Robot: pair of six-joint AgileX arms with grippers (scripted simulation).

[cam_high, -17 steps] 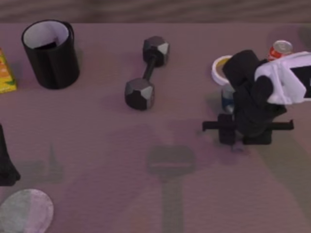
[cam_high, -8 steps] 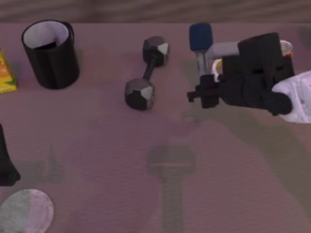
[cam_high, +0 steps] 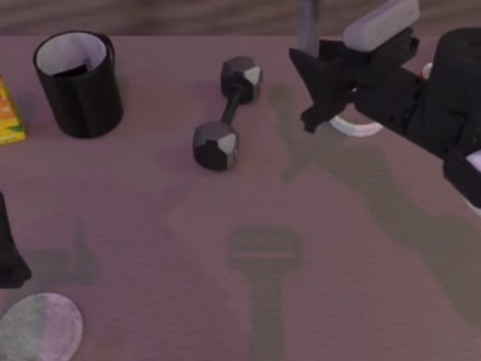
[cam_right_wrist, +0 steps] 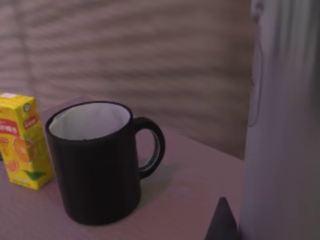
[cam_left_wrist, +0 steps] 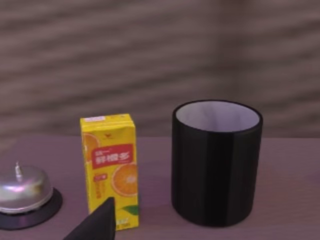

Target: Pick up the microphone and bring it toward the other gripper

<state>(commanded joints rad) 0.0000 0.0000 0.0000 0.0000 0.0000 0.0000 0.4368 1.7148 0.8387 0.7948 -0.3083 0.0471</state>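
The microphone point(cam_high: 307, 26), judged light, stiff and smooth, is pinched by its grey handle in the right gripper point(cam_high: 319, 86), raised near the bench's far edge, right of the dumbbell point(cam_high: 228, 113). Its head is cut off in the top view. The left gripper point(cam_high: 9, 252) is parked at the left edge; whether its fingers are spread cannot be told.

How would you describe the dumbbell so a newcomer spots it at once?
Start at the big black mug at the table's far left. Look right to mid-table: the dumbbell lies there diagonally. Its two black hex heads on a thin bar set it apart; nothing else nearby shares that shape.
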